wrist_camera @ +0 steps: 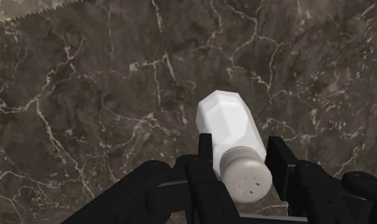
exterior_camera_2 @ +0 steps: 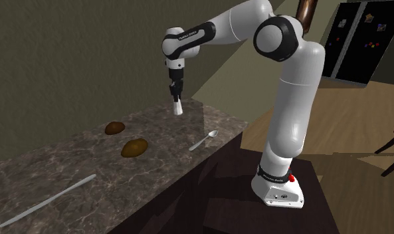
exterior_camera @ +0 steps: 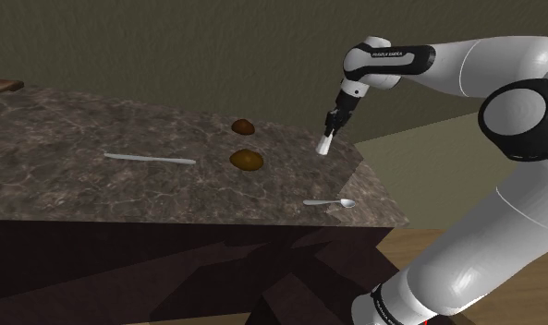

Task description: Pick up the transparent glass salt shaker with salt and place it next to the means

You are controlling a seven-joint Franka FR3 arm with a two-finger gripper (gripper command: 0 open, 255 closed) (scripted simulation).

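One white shaker [exterior_camera: 324,143], two brown lumps [exterior_camera: 243,126] [exterior_camera: 248,160], one spoon [exterior_camera: 329,202], one long grey utensil [exterior_camera: 150,159].

You're working in a home kitchen. A dark veined stone countertop [exterior_camera: 96,120] carries a spoon [exterior_camera: 329,202] at five o'clock in the shoulder view, and two brown food lumps [exterior_camera: 247,160] near its middle, while your gripper holds a white salt shaker [exterior_camera: 324,143]. In the second exterior view, a black refrigerator [exterior_camera_2: 361,40] dotted with magnets stands at two o'clock, over wood flooring [exterior_camera_2: 361,193].

Claw [wrist_camera: 243,151] clasps white salt shaker [wrist_camera: 228,124] w/ grey cap, dark marble top [wrist_camera: 85,95] behind.
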